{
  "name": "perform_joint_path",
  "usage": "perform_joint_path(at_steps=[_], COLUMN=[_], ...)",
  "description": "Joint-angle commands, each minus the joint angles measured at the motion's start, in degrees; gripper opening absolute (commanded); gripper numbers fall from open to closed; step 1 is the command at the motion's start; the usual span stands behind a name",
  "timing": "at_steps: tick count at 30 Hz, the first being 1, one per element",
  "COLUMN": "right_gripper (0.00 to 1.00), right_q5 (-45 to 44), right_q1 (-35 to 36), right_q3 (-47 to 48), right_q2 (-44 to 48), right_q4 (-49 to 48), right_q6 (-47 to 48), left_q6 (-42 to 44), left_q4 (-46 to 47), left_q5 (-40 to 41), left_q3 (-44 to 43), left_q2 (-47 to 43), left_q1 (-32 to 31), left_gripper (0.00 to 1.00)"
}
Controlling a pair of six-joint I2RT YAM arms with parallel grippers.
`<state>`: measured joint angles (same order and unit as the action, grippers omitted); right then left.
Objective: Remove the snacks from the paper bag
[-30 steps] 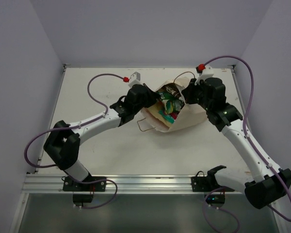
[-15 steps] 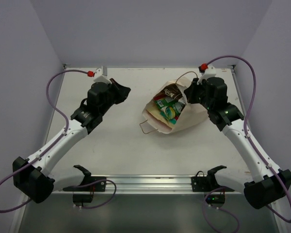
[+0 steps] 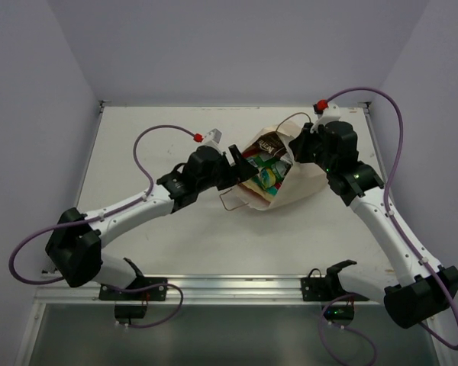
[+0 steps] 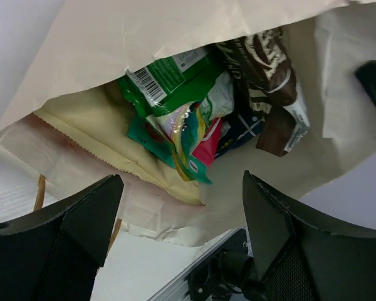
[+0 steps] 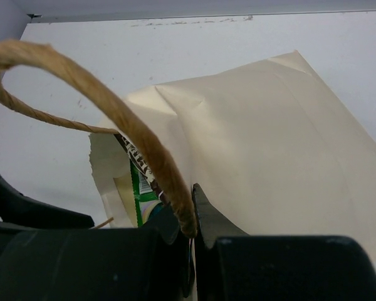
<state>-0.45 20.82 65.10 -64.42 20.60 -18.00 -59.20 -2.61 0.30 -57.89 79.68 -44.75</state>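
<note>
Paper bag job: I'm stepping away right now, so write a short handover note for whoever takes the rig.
Left gripper: open, empty, at the mouth of the paper bag.
Right gripper: shut on the paper bag at its cord handle.
The bag lies on its side. A dark brown packet, a green packet, a magenta packet and others are inside.
Done: no snack is out yet.
Left: pull every packet out.

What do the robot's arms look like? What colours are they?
The left arm and right arm are white tubes with chunky black joints. The left pincer and right pincer are black with two fingers. A thin purple cable loops along each arm, ending at a small red cap by the wrist.
</note>
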Motion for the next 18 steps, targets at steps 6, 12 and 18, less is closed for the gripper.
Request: perform_joint_path(at_steps=[6,12,18], right_gripper=[0.0,0.0,0.0], right_q5=[0.1,0.1,0.1], right_q1=[-0.6,-0.6,-0.6], right_q3=[0.12,-0.76,-1.03], right_q2=[0.26,0.18,0.26], right_q4=[-0.91,-1.35,-1.35], right_q6=[-1.51,-1.78,-1.34], left_q6=[-4.78,-4.87,-5.84], left_q4=[9.02,9.47,8.68], left_q5=[-0.03,-1.35,-1.53], left_q3=[-6.97,-11.45,-9.45], left_q2=[10.31,16.64,16.58], left_q1=[-1.13,-1.48,-1.48], left_gripper=[0.74,0.65,0.22])
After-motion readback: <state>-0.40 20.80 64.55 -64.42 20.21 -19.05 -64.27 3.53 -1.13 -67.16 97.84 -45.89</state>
